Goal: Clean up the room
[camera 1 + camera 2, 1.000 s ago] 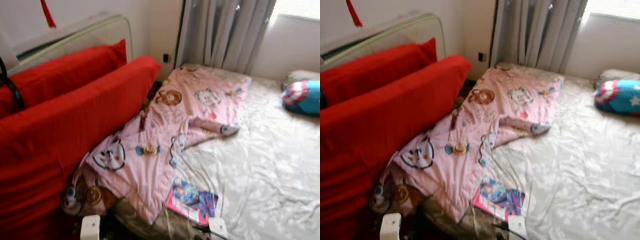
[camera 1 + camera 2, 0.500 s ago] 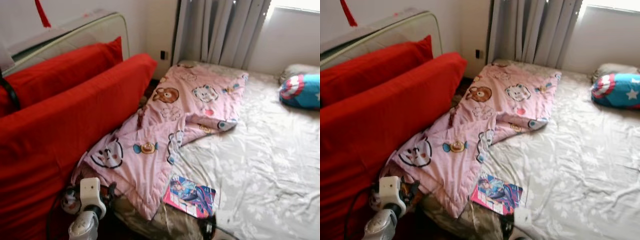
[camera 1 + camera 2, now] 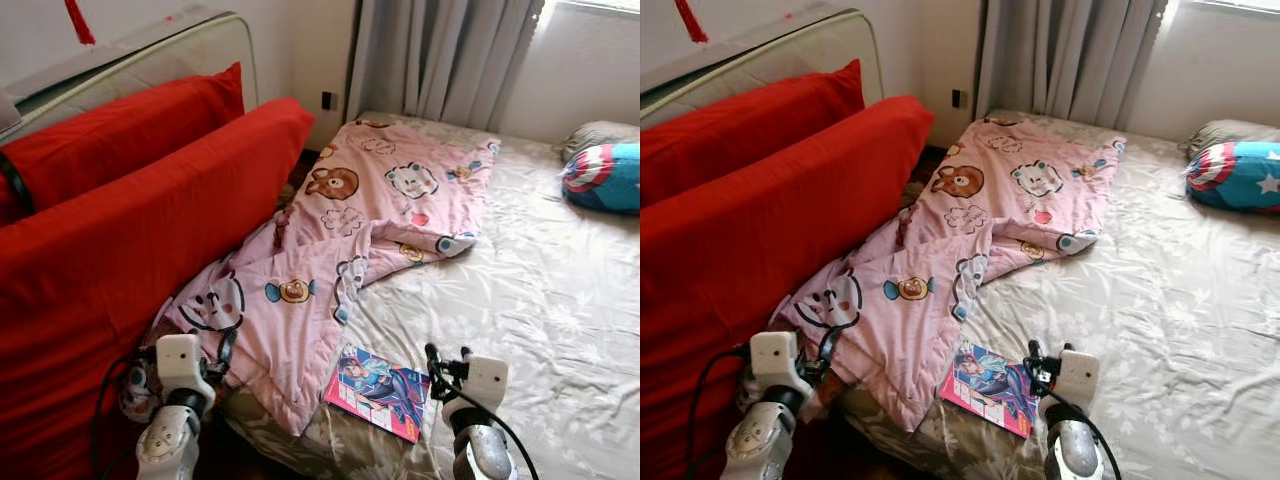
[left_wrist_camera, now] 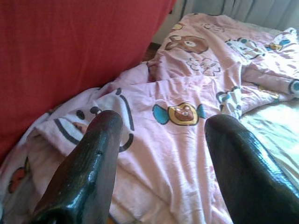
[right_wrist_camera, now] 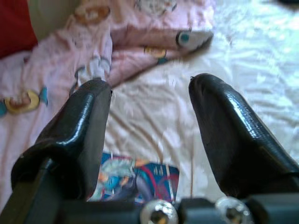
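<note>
- Left gripper [image 4: 161,154]: fingers spread wide, nothing between them, raised over the pink cartoon blanket [image 3: 340,260] at its lower end, close beside the red cushion [image 3: 150,250].
- In the head views, left gripper [image 3: 205,365] low at the bed's near-left corner, black cable looping off the wrist.
- Right gripper [image 5: 149,126]: fingers [image 5: 84,135] likewise parted and holding nothing, poised above the pale floral bedsheet [image 3: 530,290], with the comic book [image 5: 135,179] just beneath and between the finger bases.
- In the head views, right gripper [image 3: 445,365] just right of the comic book [image 3: 382,392], near but apart from it.
- Comic book lying flat on the sheet near the bed's front edge, its left corner touching or just under the blanket's hem; cannot tell which.
- Blanket rumpled, strewn diagonally from the near-left corner up toward the curtain, printed with bears, a panda face and sweets; one fold turned back over itself mid-bed.
- Two long red cushions leaning along the left, the front one touching the blanket; a pale padded headboard [image 3: 190,50] behind them.
- Grey curtain [image 3: 440,55] hanging at the far side of the bed.
- Blue pillow with a red-white shield print [image 3: 605,178] at the far right, well apart from both grippers, a grey pillow [image 3: 595,135] just behind it.
</note>
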`<state>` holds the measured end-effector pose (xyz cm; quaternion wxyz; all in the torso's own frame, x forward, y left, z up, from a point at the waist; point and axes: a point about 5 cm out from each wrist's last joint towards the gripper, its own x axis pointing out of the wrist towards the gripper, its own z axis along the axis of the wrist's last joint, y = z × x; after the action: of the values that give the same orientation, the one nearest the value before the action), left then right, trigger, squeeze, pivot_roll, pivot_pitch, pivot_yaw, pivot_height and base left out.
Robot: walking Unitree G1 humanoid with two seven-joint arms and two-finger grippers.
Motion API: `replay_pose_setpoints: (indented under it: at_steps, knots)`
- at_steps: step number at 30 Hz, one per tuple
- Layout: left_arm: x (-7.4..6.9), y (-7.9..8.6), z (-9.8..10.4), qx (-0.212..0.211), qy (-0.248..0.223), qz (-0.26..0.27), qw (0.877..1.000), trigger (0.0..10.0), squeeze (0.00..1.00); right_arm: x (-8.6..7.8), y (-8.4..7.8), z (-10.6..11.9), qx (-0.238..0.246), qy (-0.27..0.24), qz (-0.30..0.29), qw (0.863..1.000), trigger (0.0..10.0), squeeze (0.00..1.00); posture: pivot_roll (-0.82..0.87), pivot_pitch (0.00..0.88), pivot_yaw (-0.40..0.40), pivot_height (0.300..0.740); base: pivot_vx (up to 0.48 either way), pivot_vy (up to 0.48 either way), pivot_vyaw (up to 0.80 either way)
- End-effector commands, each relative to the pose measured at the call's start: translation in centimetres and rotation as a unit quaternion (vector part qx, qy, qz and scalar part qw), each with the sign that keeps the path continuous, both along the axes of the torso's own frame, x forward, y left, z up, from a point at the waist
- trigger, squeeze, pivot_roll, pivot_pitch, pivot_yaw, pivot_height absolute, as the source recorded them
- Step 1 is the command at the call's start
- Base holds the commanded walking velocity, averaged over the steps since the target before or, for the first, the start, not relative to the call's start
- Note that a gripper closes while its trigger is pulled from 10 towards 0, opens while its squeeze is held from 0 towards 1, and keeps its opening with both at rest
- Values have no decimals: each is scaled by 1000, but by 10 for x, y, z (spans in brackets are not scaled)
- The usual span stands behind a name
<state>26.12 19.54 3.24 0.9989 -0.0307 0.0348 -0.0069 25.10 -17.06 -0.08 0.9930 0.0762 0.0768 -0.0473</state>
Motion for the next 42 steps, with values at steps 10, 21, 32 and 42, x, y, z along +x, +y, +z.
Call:
replay_pose_setpoints:
  at_steps: [10, 21, 32, 42]
  knots:
    - [4, -1, 8, -6, -1, 3, 1000, 10000, 0, 0, 0, 0, -12, 24, 5, 1000, 10000, 0, -1, 48, -58, 740, 0, 0, 0]
    - [5, -1, 10, -8, 1, 7, 1000, 10000, 0, 0, 4, -1, -12, 21, 9, 1000, 10000, 0, 1, 62, -58, 715, 0, 0, 0]
    - [5, 0, 10, -6, 4, 9, 1000, 10000, 0, 1, 11, -4, -12, 39, 25, 999, 10000, 0, 4, 68, -58, 691, 0, 0, 0]
    - [4, 0, 10, -6, 8, 9, 1000, 10000, 0, 1, 13, -5, -13, 44, 30, 999, 10000, 0, 5, 70, -58, 691, 0, 0, 0]
